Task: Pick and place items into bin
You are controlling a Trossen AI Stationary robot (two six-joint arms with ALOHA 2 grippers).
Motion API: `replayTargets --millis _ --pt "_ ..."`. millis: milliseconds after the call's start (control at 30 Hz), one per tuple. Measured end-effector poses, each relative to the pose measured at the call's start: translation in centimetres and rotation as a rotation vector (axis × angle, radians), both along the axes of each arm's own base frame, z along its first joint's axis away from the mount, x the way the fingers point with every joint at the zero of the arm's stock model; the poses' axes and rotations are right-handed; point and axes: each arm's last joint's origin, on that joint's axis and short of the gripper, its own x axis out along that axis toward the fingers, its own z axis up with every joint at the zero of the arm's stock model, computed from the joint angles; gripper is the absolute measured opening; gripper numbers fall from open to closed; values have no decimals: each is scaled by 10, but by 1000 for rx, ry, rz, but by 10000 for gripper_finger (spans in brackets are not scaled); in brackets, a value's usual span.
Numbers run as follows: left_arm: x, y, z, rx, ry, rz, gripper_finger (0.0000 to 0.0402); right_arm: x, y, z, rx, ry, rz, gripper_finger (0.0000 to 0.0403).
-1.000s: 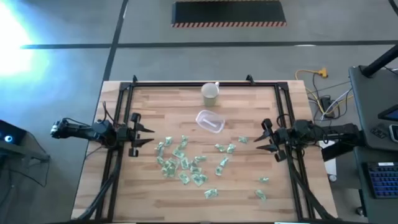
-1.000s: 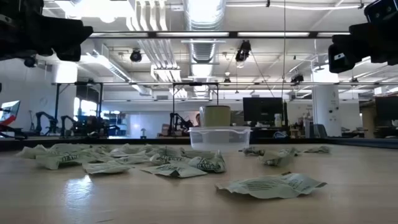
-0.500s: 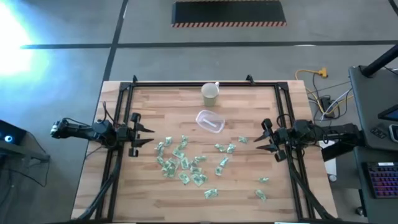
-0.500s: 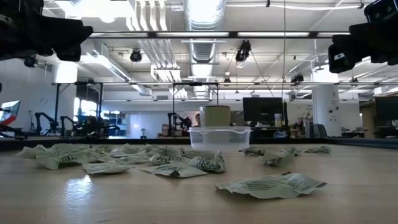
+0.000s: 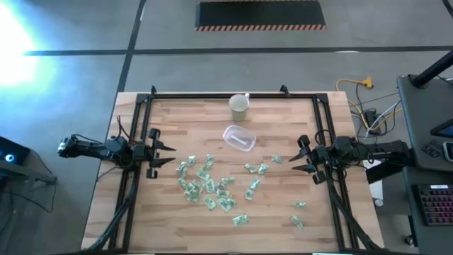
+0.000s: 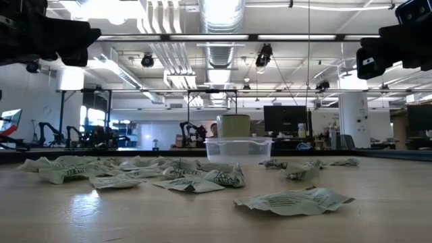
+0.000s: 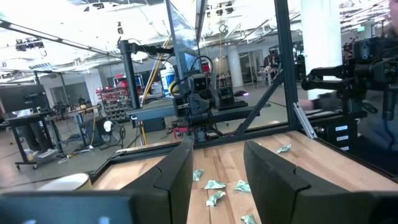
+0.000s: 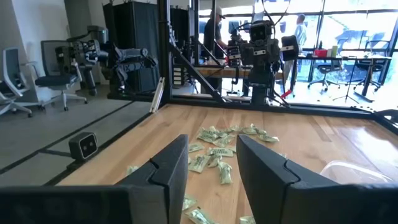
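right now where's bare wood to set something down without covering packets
Free: the far strip either side of the cup, and the near left corner of the table below the left pincer. Crowded: the packets spread across the middle, below the bin, with a few strays near the right pincer and the near right corner.

One camera hangs above and looks straight down, taking in the whole wooden table [image 5: 276, 205] and both arms at its sides. Another sits at tabletop height, close to the nearest packets [image 6: 293, 200], facing level across the boards into the room. Each wrist camera looks inward across the table past its own fingers toward the opposite arm. All four share the scattered packets; the high and low views share the clear tub [image 5: 239, 138] and the cup [image 5: 239, 105].
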Motion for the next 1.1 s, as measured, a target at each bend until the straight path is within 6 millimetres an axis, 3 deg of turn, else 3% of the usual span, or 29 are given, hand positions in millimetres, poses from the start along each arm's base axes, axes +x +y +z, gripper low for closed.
replayTargets --millis 833,1100 --pt "0 0 3 -7 -27 5 127 0 0 0 -1 0 0 127" --pt "0 1 2 -289 -12 -5 127 0 0 0 -1 0 1 127"
